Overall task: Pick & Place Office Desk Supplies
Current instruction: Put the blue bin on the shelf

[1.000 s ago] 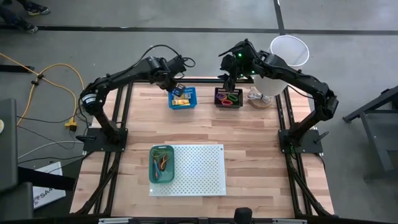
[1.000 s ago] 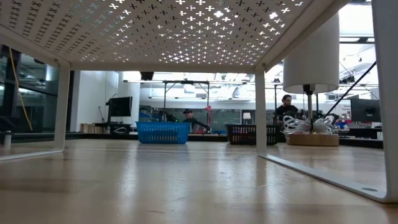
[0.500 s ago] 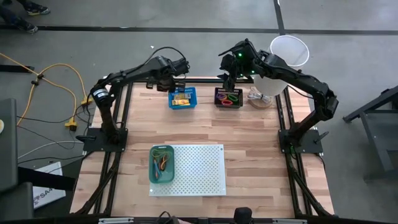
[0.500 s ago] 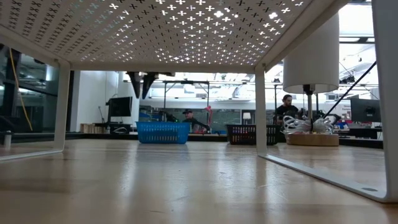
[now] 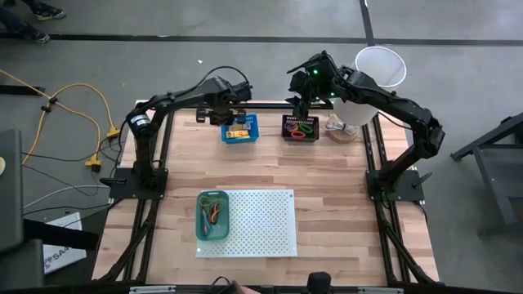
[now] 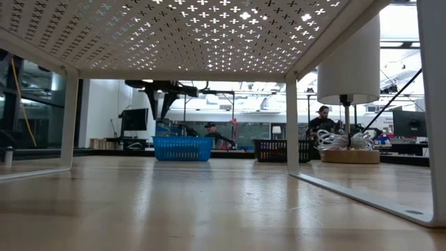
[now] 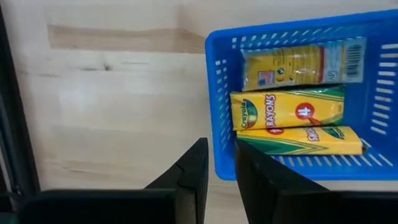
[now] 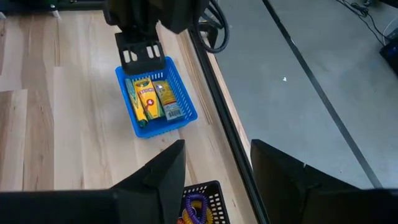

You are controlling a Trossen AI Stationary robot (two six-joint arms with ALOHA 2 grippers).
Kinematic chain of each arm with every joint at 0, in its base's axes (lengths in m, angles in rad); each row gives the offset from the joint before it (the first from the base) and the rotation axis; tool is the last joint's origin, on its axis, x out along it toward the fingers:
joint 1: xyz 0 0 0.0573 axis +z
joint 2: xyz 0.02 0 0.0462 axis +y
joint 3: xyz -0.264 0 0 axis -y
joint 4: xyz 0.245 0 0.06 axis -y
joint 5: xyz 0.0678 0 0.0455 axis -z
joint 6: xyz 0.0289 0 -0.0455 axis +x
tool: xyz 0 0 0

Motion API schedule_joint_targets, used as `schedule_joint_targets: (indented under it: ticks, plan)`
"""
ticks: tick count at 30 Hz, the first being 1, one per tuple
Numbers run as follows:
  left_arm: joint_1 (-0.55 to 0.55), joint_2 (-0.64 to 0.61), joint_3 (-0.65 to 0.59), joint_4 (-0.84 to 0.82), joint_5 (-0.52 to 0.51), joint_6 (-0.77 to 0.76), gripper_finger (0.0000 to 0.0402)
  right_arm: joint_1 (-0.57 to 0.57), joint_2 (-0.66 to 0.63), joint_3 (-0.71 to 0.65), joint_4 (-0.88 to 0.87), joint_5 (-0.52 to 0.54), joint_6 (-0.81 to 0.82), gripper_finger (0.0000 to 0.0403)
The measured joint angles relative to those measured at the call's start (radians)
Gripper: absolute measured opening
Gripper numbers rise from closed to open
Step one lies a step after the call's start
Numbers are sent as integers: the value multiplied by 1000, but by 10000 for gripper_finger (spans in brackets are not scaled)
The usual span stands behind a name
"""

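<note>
1. You're looking at a robotics lab or workshop floor: the butcher-block table sits in a black metal frame on bare grey concrete crossed by dark lines.
2. A yellow cable trails loose across the floor beside the rig.
3. Across the table at its own height, you see an open hall with monitors, benches and overhead rails.
4. People sit at workstations back there.
5. A white lamp stands at the table's far corner.
</note>
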Motion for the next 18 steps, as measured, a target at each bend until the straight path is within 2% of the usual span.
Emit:
schedule_joint_targets:
  ticks: [8,18]
  plan:
    - [-4,13,0,-4,19,-119,69,0,0,0,0,0,0,170]
    - [11,16,0,-22,24,-81,69,0,0,0,0,0,0,170]
